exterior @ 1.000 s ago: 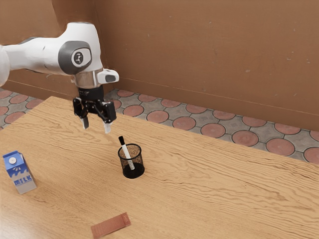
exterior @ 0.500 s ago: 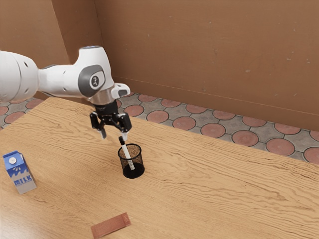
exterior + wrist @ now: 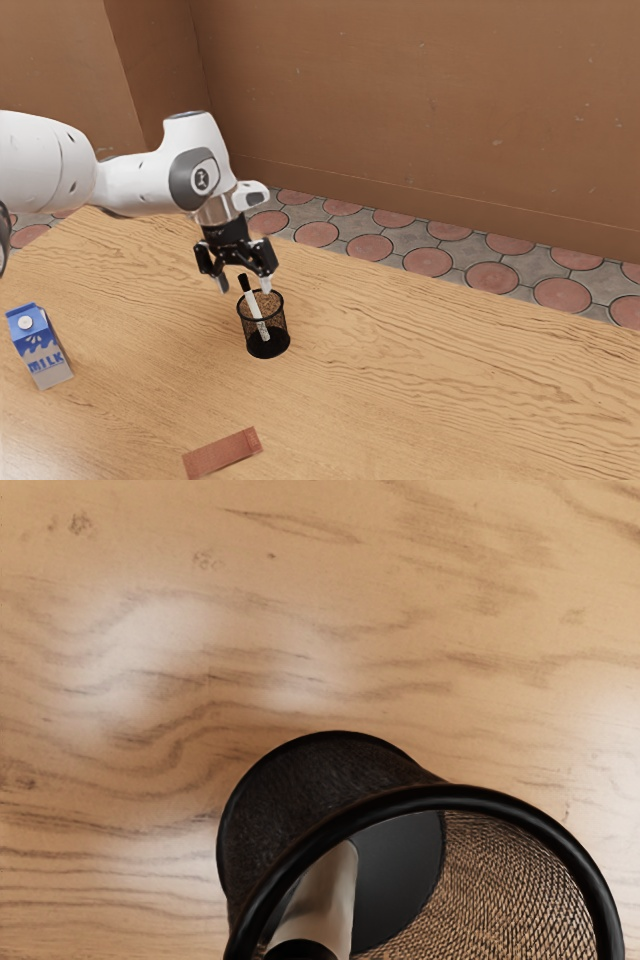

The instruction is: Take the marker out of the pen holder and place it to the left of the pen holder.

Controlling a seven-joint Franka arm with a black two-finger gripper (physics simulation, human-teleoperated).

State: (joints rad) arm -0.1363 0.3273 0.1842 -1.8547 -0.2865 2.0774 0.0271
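My gripper [image 3: 244, 286] is open, with its two fingers apart around the black cap end of the marker [image 3: 251, 300]. That marker, white with a black cap, leans inside the black mesh pen holder [image 3: 280, 325], its top sticking out over the rim. One fingertip is over the holder's opening, the other outside the rim. In the wrist view the pen holder [image 3: 335, 770] lies close under the hand, and the marker [image 3: 325, 895] slants up out of it, black end nearest the camera.
A blue and white milk carton [image 3: 40, 347] stands at the exterior view's left on the wooden table [image 3: 450, 390]. A flat reddish-brown packet [image 3: 222, 454] lies near the exterior view's lower edge.
From above and beyond the pen holder, my hand has come down and toward the exterior view's right, to the marker's top. The marker and holder have not moved.
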